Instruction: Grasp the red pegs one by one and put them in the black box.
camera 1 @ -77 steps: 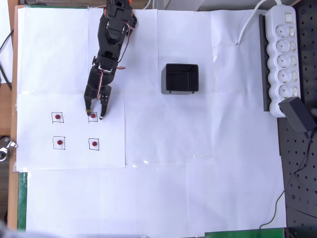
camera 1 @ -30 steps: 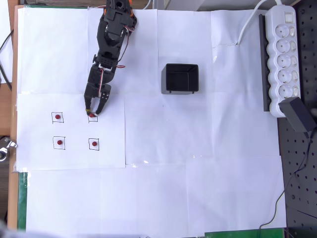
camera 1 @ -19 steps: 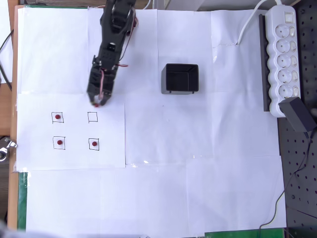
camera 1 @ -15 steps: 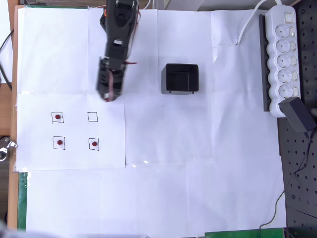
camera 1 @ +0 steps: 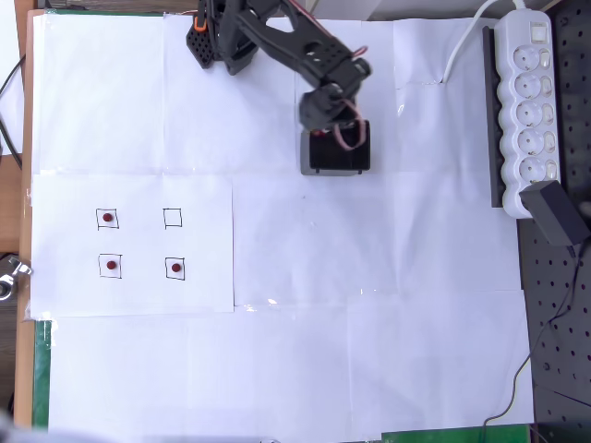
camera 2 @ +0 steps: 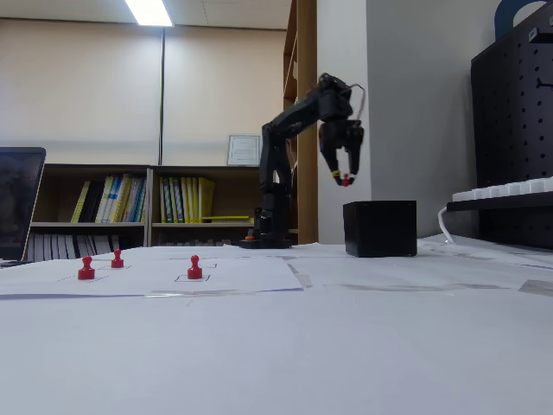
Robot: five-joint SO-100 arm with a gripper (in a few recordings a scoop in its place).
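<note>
The jaws hang above the black box, clenched on a red peg — open air lies between peg and rim. Three red pegs stand in drawn squares near the desk's left edge, well apart from the box — small, knob-topped.

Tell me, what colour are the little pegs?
Red; the small round red pegs show best in the fixed view.

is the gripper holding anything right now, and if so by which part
Yes. In the fixed view the gripper is shut on a red peg, pinched between its fingertips above the black box. The peg is too small to tell which part is gripped.
</note>
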